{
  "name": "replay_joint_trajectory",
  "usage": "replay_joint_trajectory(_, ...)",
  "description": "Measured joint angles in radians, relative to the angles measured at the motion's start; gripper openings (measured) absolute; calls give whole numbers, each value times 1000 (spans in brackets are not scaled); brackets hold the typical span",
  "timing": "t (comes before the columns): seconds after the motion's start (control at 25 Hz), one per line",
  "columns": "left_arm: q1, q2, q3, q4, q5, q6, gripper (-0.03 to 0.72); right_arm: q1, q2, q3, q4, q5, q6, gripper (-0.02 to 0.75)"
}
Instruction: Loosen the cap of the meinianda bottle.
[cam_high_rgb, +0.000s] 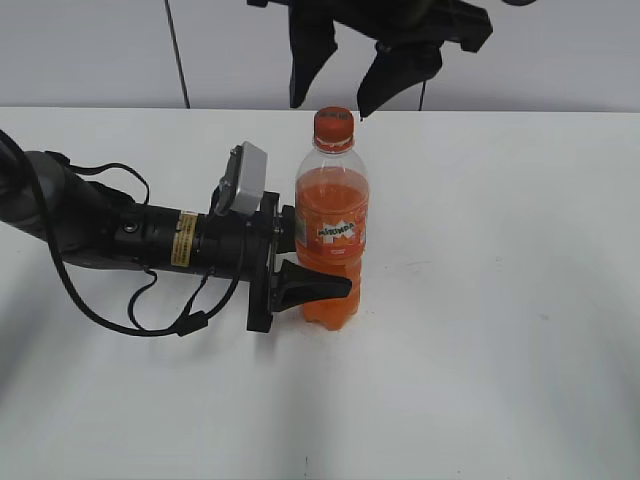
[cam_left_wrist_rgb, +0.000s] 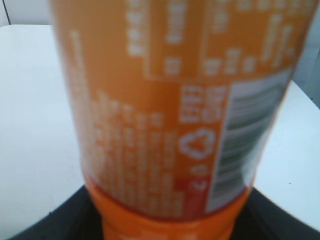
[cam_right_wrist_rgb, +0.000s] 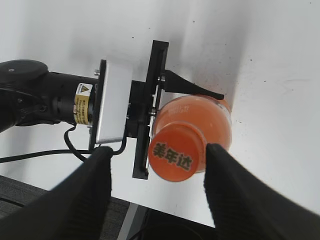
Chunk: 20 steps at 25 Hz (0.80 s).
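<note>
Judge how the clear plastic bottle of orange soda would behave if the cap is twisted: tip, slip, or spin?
The clear plastic bottle of orange soda is tall and narrow, so probably tippy. It looks nearly full, likely heavy enough to resist. Its smooth round body might spin, but the left end effector clamps it low, while the right end effector hangs open above the small orange screw cap.

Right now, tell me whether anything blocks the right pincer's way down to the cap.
Nothing visible does. The right pincer hangs open above the cap, fingers on either side. The left pincer grips the bottle lower, just below its label.
</note>
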Motion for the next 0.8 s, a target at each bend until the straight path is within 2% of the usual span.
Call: replay_joint_trajectory(0.8, 0, 0, 0, 0, 0, -3, 395, 0, 70, 0, -38, 1, 15, 435)
